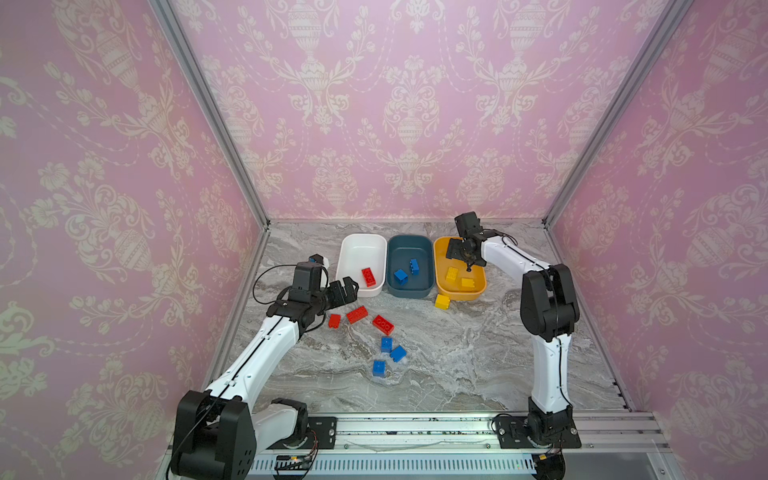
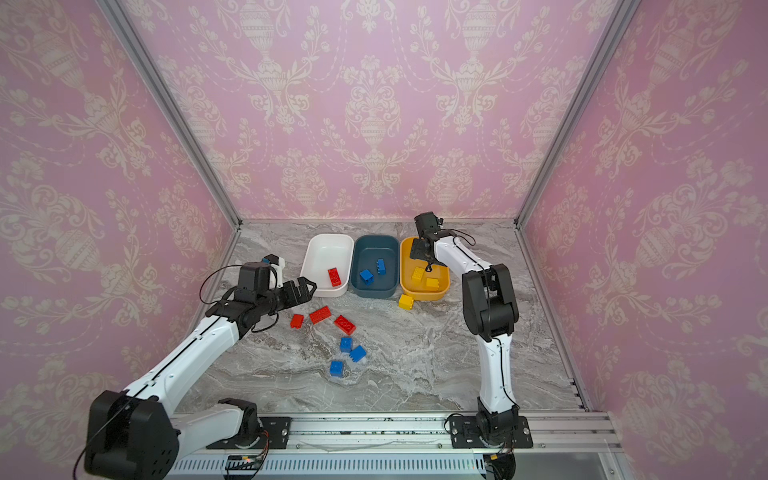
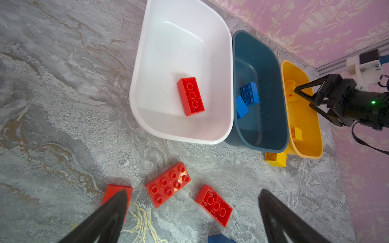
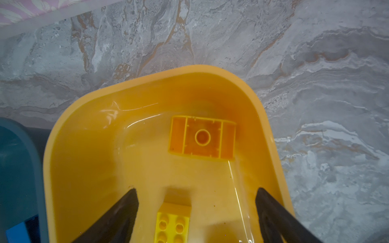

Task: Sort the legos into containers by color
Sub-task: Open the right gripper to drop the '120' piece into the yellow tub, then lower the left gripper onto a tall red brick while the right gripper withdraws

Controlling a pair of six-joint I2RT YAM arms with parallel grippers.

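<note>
Three tubs stand side by side at the far end of the marbled surface (image 1: 457, 353): the white tub (image 1: 363, 235) on the left, the teal tub (image 1: 409, 237) in the middle, the yellow tub (image 1: 457, 296) on the right. A single red brick (image 1: 368, 276) lies in the white one and two blue bricks (image 1: 400, 275) in the teal one. Two yellow bricks (image 1: 452, 273) lie in the yellow one, with an upturned yellow piece (image 4: 202, 136) at its far end.

The right claw (image 4: 196, 190) hangs over the yellow tub, jaws spread and gripping nothing. The left claw (image 1: 351, 289) is spread wide and empty, just near of the white tub, above three loose red bricks (image 1: 357, 314). Nearer, three loose blue bricks (image 1: 386, 344) cluster together. One stray yellow brick (image 1: 442, 301) sits on the surface against the yellow tub's near wall.
</note>
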